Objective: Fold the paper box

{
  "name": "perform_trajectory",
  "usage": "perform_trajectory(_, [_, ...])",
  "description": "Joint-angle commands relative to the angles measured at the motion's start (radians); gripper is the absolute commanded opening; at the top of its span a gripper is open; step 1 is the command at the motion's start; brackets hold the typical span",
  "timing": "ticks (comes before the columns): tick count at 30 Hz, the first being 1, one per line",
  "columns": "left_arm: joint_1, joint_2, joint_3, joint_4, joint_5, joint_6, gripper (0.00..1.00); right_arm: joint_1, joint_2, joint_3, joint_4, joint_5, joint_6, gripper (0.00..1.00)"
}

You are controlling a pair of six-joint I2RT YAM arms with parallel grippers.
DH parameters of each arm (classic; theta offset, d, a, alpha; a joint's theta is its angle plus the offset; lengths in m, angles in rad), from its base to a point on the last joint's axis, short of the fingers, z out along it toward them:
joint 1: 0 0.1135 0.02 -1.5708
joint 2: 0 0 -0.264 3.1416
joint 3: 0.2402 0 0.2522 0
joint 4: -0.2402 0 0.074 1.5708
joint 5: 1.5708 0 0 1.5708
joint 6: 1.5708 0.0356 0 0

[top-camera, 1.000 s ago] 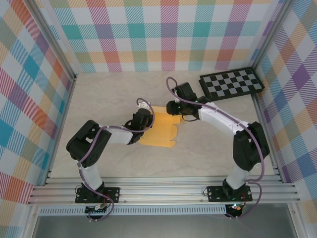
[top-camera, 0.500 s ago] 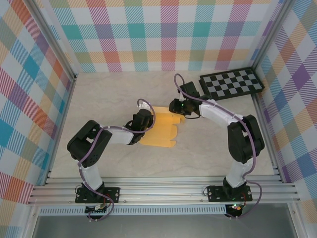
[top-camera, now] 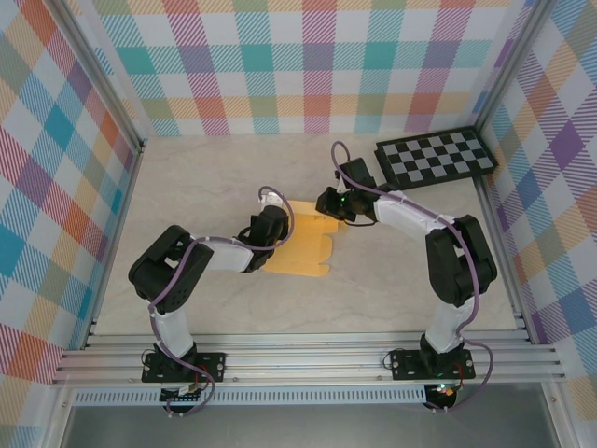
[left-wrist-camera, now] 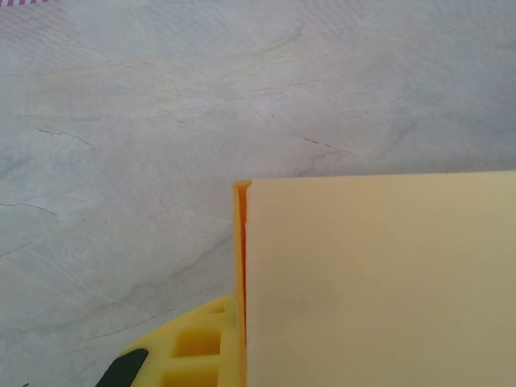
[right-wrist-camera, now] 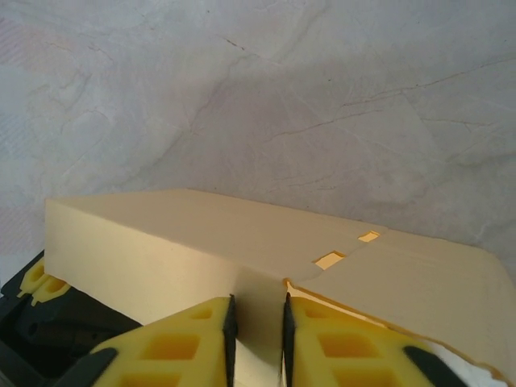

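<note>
1. Your right fingers point(right-wrist-camera: 185, 343) have just narrowed onto a raised flap of the thin tan-yellow cardboard paper box point(top-camera: 303, 250). The card's edge is now, not yet pinched, in the slim gap between them, at the box's 1 o'clock corner.
2. Your left fingers point(left-wrist-camera: 193, 345) stay clamped tight on the box's 9 o'clock edge, with one yellow tip showing beneath the folded panel.
3. The box lies mid-way across the pale marbled bench point(top-camera: 215, 177). Its near part is flat with scalloped tabs toward 3 o'clock, and its far panel is lifted. The black-and-grey checkerboard point(top-camera: 436, 157) sits well apart at 2 o'clock.
4. With only the left side gripped, the fold looks under way but early. Your next move likely calls for turning the flap over its crease without dragging or tearing the sheet.
</note>
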Motion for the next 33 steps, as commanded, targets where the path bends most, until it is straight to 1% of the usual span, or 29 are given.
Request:
perform_trajectory(1, [-0.019,0.025,0.020,-0.061,-0.011,-0.001,0.00,0.011,-0.038,-0.019,-0.082,0.063,-0.054,0.28])
perform_trajectory(7, [-0.019,0.040,0.021,-0.067,-0.014,-0.011,0.00,0.011,-0.137,-0.083,-0.077,0.068,-0.117,0.29])
perform_trajectory(9, [-0.019,0.042,0.021,-0.067,-0.010,-0.013,0.00,0.012,-0.147,-0.070,-0.104,0.050,-0.152,0.29])
perform_trajectory(12, [-0.019,0.037,0.007,-0.042,0.004,-0.007,0.00,0.042,-0.159,-0.026,-0.119,0.059,-0.229,0.28])
perform_trajectory(14, [-0.019,0.031,-0.013,0.001,0.049,0.022,0.00,0.053,-0.157,-0.006,-0.063,0.006,-0.256,0.27])
perform_trajectory(17, [-0.019,0.026,-0.023,0.029,0.105,0.065,0.00,0.053,-0.136,0.020,0.021,-0.070,-0.231,0.25])
perform_trajectory(19, [-0.019,0.024,-0.022,0.034,0.109,0.078,0.00,0.051,-0.110,0.056,0.003,-0.070,-0.211,0.23])
perform_trajectory(21, [-0.019,0.022,-0.001,0.000,0.085,0.072,0.00,0.051,-0.095,0.089,-0.058,-0.035,-0.193,0.22])
perform_trajectory(24, [-0.019,0.024,0.051,-0.092,0.017,0.030,0.00,0.051,-0.132,0.036,-0.086,0.053,-0.168,0.24])
perform_trajectory(27, [-0.019,0.035,0.093,-0.174,-0.026,-0.020,0.00,0.052,-0.191,-0.075,-0.046,0.111,-0.161,0.26])
perform_trajectory(29, [-0.018,0.046,0.114,-0.211,-0.038,-0.051,0.00,0.050,-0.219,-0.145,0.008,0.115,-0.153,0.27])
perform_trajectory(33, [-0.018,0.063,0.147,-0.289,-0.082,-0.095,0.00,0.037,-0.216,-0.225,0.071,0.141,-0.122,0.28])
